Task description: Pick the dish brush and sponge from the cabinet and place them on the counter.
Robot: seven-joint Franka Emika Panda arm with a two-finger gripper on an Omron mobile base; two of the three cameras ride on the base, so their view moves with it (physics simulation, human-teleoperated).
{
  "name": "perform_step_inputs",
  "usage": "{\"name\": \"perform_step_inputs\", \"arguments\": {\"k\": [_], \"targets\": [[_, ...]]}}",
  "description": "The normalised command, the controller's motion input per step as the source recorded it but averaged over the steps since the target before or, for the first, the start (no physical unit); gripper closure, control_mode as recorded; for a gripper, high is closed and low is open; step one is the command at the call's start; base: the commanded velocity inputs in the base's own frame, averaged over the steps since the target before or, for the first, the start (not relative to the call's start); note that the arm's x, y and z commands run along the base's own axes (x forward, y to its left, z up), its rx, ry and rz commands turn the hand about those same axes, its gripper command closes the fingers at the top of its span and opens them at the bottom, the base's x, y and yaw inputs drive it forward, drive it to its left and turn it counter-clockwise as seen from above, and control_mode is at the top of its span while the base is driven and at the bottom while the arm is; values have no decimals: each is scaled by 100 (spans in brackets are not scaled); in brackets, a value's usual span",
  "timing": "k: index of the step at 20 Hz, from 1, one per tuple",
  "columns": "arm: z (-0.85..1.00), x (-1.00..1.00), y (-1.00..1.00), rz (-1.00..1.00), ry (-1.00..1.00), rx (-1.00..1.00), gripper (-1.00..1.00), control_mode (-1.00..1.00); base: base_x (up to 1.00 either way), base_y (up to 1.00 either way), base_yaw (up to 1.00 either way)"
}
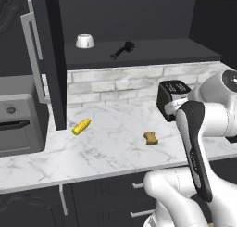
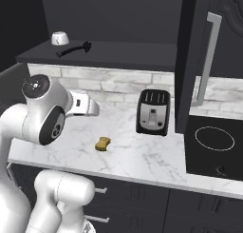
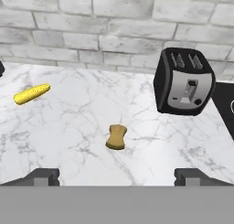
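The black dish brush lies on the bottom shelf of the open dark cabinet. On the white marble counter, the yellow-tan sponge lies flat in front of the toaster. My gripper is open and holds nothing; it hovers above the counter's front part, well short of the sponge. Its fingertips stand wide apart.
A white cup sits on the shelf left of the brush. A black toaster stands at the brick wall. A corn cob lies on the counter. A cooktop is on the right.
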Motion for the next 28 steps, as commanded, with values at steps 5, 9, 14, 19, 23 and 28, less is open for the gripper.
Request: {"name": "perform_step_inputs", "arguments": {"k": [5,9,14,19,23,28], "targets": [[50,-15,10,0,-1,1,-100,-100,0,0,0],[59,-9,8,0,0,4,-100,-100,0,0,0],[36,-10,3,0,-2,3,-100,-100,0,0,0],[3,-13,-4,-4,-13,6,-100,-100,0,0,0],[32,-17,-8,-1,-14,6,-100,-100,0,0,0],[38,-3,23,-5,-20,2,-100,-100,0,0,0]]}}
